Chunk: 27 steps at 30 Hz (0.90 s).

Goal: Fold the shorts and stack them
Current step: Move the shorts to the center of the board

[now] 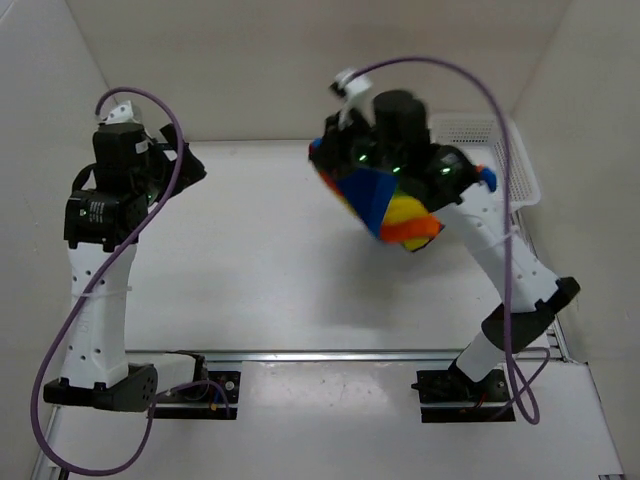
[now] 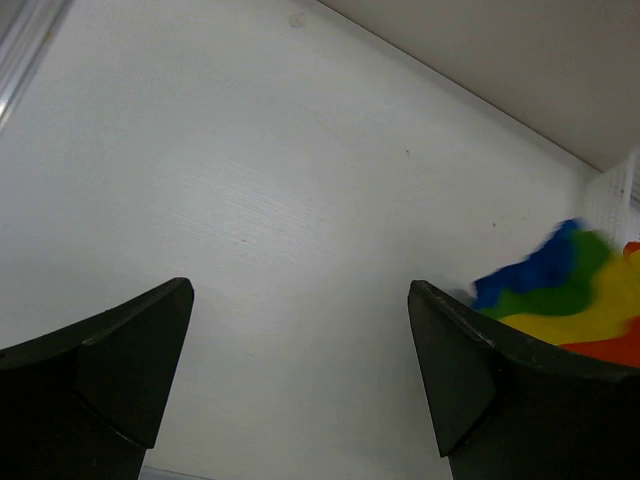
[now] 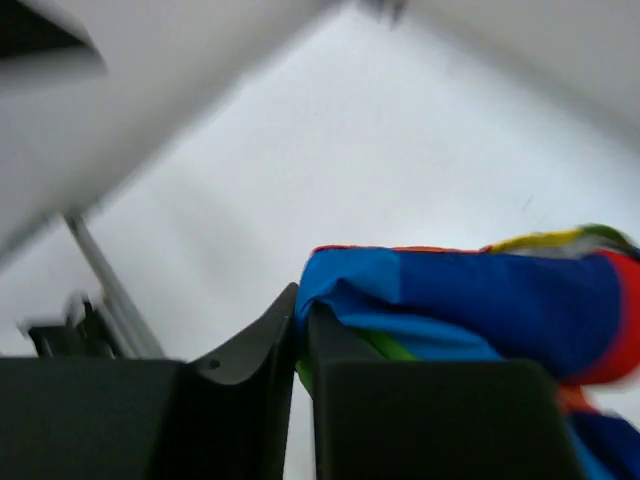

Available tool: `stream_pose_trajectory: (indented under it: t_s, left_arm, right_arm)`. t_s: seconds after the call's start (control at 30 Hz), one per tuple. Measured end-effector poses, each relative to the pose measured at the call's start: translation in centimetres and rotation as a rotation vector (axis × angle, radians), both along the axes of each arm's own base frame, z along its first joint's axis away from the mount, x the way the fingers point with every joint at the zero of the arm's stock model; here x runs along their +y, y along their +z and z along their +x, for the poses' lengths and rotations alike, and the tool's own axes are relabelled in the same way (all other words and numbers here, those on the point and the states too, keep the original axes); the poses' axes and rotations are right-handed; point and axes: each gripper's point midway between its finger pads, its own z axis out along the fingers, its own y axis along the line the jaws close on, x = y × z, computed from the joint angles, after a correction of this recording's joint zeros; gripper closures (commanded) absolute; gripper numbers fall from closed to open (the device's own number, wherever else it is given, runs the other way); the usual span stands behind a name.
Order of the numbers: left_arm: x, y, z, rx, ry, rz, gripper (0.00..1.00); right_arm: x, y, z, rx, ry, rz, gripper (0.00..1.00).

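The rainbow-striped shorts (image 1: 385, 205) hang bunched under my right gripper (image 1: 335, 165), lifted off the table at the back right. In the right wrist view the gripper (image 3: 303, 305) is shut on a blue edge of the shorts (image 3: 470, 300), the rest draping to the right. My left gripper (image 1: 185, 165) is at the back left, open and empty; in the left wrist view (image 2: 300, 300) only bare table lies between its fingers. The shorts (image 2: 575, 295) show blurred at that view's right edge.
A white plastic mesh basket (image 1: 500, 150) stands at the back right, partly behind the right arm; its wall shows at the right edge of the left wrist view (image 2: 615, 200). White walls enclose the table at the back and sides. A metal rail (image 1: 330, 355) runs along the near edge.
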Motion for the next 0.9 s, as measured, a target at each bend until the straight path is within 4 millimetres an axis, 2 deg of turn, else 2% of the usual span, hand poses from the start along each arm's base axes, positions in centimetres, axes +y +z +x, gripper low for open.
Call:
stream_pose_trajectory:
  t_s: [0.03,0.07,0.1,0.17,0.2,0.27,0.33,0.37,0.4,0.43,0.47,0.53,0.6,0.63,0.7,0.73,0.8,0.9]
  left_arm:
    - [0.6,0.3,-0.3,-0.002,0.021,0.001,0.00]
    - [1.3,0.5,-0.7,-0.004,0.043,0.004,0.00]
    - [1.9,0.7,-1.1,-0.005,0.063,0.006,0.00]
    - [2.6,0.6,-1.8,0.004,0.085,0.007,0.00]
    - [2.7,0.5,-2.1,0.008,0.088,0.008,0.00]
    - [2.6,-0.1,-2.5,0.023,0.082,0.004,0.00]
    - [2.2,-1.3,-2.6,0.051,0.060,-0.007,0.00]
    - [1.9,-2.2,-2.7,0.074,0.044,-0.013,0.00]
    - [1.5,-3.3,-2.6,0.099,0.026,-0.020,0.00]
    - [1.2,-4.6,-2.5,0.133,0.008,-0.028,0.00]
    - [0.8,-6.1,-2.2,0.170,-0.009,-0.036,0.00]
    - [-0.1,-9.3,-1.8,0.251,-0.044,-0.053,0.00]
    - [-1.5,-13.4,-1.2,0.346,-0.094,-0.070,0.00]
    - [-2.5,-15.7,-1.1,0.404,-0.122,-0.076,0.00]
    - [-4.5,-19.7,-1.3,0.512,-0.177,-0.080,0.00]
    - [-5.5,-21.6,-1.4,0.567,-0.202,-0.078,0.00]
    - [-7.5,-24.8,-1.4,0.657,-0.254,-0.063,0.00]
    - [-9.8,-28.5,-0.4,0.731,-0.304,-0.032,0.00]
  right_arm:
    - [1.6,-2.6,-1.0,0.043,0.025,-0.045,0.74]
    - [3.1,-6.1,-1.9,0.101,0.040,-0.104,0.41]
    - [4.3,-9.8,-2.8,0.162,0.051,-0.167,0.31]
    - [5.3,-17.3,-4.7,0.275,0.060,-0.312,0.17]
    - [5.1,-20.5,-5.9,0.322,0.056,-0.378,0.15]
    - [3.5,-25.0,-8.1,0.397,0.036,-0.496,0.12]
    - [1.7,-26.3,-9.2,0.421,-0.008,-0.532,0.12]
    - [0.7,-25.9,-9.4,0.416,-0.037,-0.523,0.14]
    - [-0.6,-24.7,-9.5,0.401,-0.077,-0.495,0.21]
    - [-2.1,-23.0,-9.6,0.380,-0.122,-0.449,0.38]
    - [-3.5,-20.9,-9.8,0.355,-0.163,-0.390,0.49]
    - [-6.2,-16.8,-10.0,0.313,-0.242,-0.249,0.64]
    - [-9.1,-14.9,-10.4,0.308,-0.323,-0.144,0.65]
    - [-10.4,-14.9,-10.4,0.325,-0.367,-0.107,0.57]
    - [-12.3,-17.3,-10.4,0.393,-0.441,-0.107,0.33]
    - [-12.9,-19.3,-10.4,0.442,-0.476,-0.130,0.13]
    - [-14.1,-23.9,-10.4,0.546,-0.537,-0.202,0.02]
    - [-15.9,-29.5,-10.9,0.697,-0.605,-0.293,0.00]
